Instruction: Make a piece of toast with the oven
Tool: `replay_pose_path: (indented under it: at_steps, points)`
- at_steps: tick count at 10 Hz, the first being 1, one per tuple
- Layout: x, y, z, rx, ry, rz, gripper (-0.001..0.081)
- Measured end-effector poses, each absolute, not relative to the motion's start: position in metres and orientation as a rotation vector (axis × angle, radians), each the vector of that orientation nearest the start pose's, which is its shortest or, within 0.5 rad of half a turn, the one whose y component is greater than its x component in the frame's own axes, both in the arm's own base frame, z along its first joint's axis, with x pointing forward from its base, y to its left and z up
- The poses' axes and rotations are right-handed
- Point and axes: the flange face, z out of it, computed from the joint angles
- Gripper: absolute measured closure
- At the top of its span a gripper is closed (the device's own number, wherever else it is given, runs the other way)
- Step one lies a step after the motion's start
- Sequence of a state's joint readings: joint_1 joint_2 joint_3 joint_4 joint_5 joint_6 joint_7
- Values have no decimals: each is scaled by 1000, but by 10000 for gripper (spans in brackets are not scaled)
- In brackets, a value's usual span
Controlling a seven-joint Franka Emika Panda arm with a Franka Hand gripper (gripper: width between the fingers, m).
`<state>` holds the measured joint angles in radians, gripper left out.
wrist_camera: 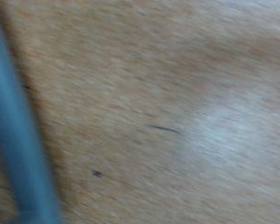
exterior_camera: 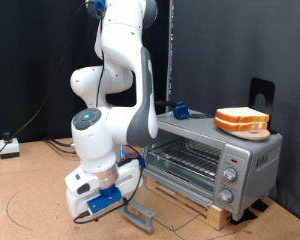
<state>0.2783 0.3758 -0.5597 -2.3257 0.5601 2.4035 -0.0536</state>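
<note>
The silver oven (exterior_camera: 252, 158) stands at the exterior view's right on a wooden board. Its glass door is dropped open, with the grey bar handle (exterior_camera: 140, 214) low at the front. The wire rack (exterior_camera: 185, 155) inside is bare. The piece of toast (exterior_camera: 242, 119) lies on the oven's top, stacked with a second, similar slice. My gripper (exterior_camera: 103, 203) hangs low over the wooden table, just to the exterior view's left of the door handle, with nothing seen in it. The wrist view shows blurred wood (wrist_camera: 168, 112), a blue-grey bar and no fingers.
Two knobs (exterior_camera: 229, 176) are on the oven's right panel. A blue object (exterior_camera: 180, 110) sits on the back of the oven's top, and a black stand (exterior_camera: 262, 95) rises behind it. Cables (exterior_camera: 10, 148) lie at the exterior view's left. A blue-grey bar (wrist_camera: 19, 140) crosses the wrist view.
</note>
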Motion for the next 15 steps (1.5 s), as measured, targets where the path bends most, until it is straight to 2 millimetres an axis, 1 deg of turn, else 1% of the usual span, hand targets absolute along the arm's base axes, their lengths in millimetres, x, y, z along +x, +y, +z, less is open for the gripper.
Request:
replay_pose_path:
  at_steps: [3,4,5,6,7,8,10,11,13,15]
  points:
    - [465,-180,198,-2884,944,187,-3]
    - [462,-188,206,-2872,942,193,-3]
    - [459,-192,218,-2833,931,211,-3]
    - [460,-192,216,-2842,933,204,-3]
    - [460,-187,216,-2819,903,217,-3]
    - [461,-180,224,-2750,847,235,-3]
    - [458,-172,249,-2596,728,255,-3]
    - [457,-169,262,-2545,695,264,-3]
    - [453,-160,288,-2476,629,291,-3]
    - [448,-154,312,-2459,568,309,-3]
